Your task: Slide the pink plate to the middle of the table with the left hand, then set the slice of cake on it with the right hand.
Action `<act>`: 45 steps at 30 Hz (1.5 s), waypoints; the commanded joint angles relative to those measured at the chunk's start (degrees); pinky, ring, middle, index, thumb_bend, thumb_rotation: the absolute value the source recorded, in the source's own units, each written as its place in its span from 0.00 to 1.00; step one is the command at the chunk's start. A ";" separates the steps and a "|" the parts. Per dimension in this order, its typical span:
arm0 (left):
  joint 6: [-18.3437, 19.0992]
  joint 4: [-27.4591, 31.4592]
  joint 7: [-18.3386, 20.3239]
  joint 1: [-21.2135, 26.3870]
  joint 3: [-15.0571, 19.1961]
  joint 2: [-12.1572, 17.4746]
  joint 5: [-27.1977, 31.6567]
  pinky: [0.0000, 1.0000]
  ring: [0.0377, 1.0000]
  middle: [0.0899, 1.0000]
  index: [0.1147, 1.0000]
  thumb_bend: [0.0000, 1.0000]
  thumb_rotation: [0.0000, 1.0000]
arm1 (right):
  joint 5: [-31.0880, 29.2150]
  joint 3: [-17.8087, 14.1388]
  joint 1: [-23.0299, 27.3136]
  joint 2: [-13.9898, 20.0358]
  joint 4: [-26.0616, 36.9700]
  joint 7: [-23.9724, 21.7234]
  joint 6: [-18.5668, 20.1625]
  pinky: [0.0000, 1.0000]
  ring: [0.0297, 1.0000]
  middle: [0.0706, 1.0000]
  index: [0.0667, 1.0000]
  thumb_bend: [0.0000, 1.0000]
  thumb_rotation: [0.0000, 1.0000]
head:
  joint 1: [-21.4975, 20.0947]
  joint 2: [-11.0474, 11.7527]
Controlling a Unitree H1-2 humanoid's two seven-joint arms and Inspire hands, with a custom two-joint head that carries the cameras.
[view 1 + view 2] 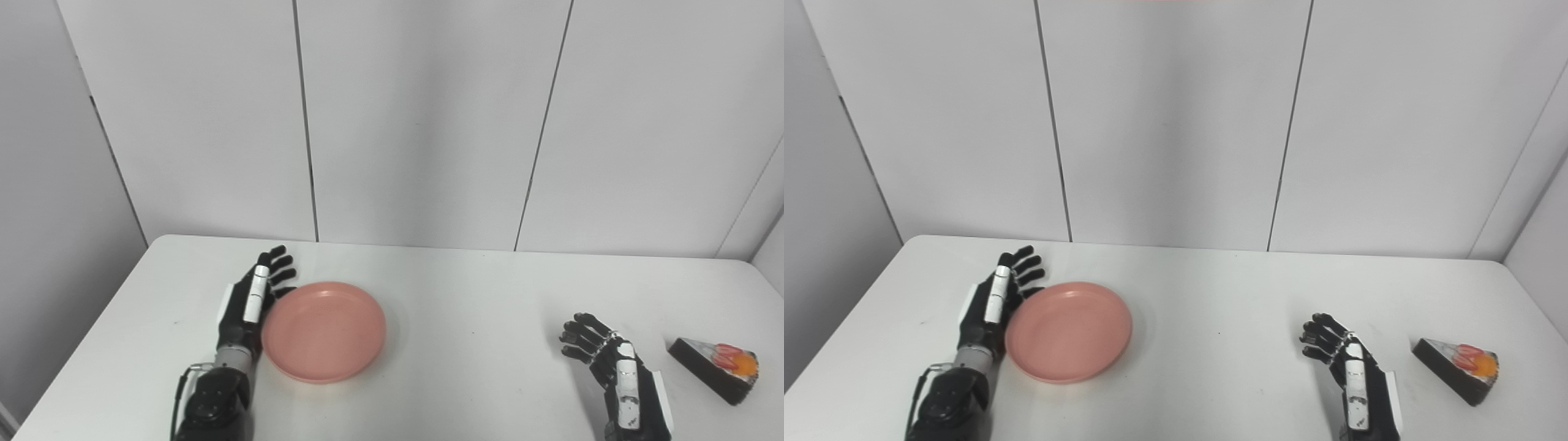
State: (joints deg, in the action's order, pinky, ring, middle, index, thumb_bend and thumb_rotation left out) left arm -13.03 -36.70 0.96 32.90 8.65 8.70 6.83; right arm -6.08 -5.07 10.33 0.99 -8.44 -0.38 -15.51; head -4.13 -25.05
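Observation:
A round pink plate (324, 331) lies flat on the white table (465, 306), left of the middle. My left hand (251, 303) stands on edge against the plate's left rim, fingers apart and holding nothing. A dark wedge of cake (715, 366) with red and orange topping lies on the table at the far right. My right hand (612, 364) is open and empty, on the table a little left of the cake, apart from it. The same scene shows in the right eye view, with the plate (1069, 331) and the cake (1456, 367).
White wall panels (416, 122) rise right behind the table's far edge. The table's right edge runs close behind the cake.

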 commanded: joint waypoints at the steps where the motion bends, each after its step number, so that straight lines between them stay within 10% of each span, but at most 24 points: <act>1: 1.90 4.57 -1.96 0.84 -0.30 -0.44 -1.23 0.64 0.78 0.80 0.75 0.79 0.96 | -0.08 1.01 -4.88 -2.39 -3.32 0.32 1.49 0.67 0.69 0.68 0.68 0.70 1.00 | -1.15 -0.24; 19: 12.98 14.64 -1.97 -1.61 -4.17 -5.03 -2.51 0.64 0.80 0.82 0.74 0.82 0.99 | 3.46 2.82 -4.26 -5.44 -1.00 2.93 4.46 0.68 0.69 0.68 0.68 0.69 1.00 | -7.70 -1.19; 36: 8.93 11.11 -4.48 -0.66 -3.19 -10.57 -2.07 0.73 0.86 0.87 0.81 0.79 0.98 | 7.94 4.99 -3.80 -6.68 0.01 5.21 4.44 0.66 0.70 0.70 0.70 0.66 1.00 | -14.59 -2.37; 45: 7.62 10.29 -1.78 -2.95 -2.75 -11.49 0.98 0.75 0.85 0.87 0.78 0.77 0.94 | 17.87 4.29 -5.03 -3.82 12.85 8.66 7.82 0.65 0.70 0.73 0.73 0.62 0.85 | -15.81 -2.79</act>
State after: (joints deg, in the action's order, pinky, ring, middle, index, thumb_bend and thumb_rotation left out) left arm -4.84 -26.49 -1.43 29.92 6.22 -2.81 7.31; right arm 10.30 0.10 4.31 -4.24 1.38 7.37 -8.44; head -19.95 -27.77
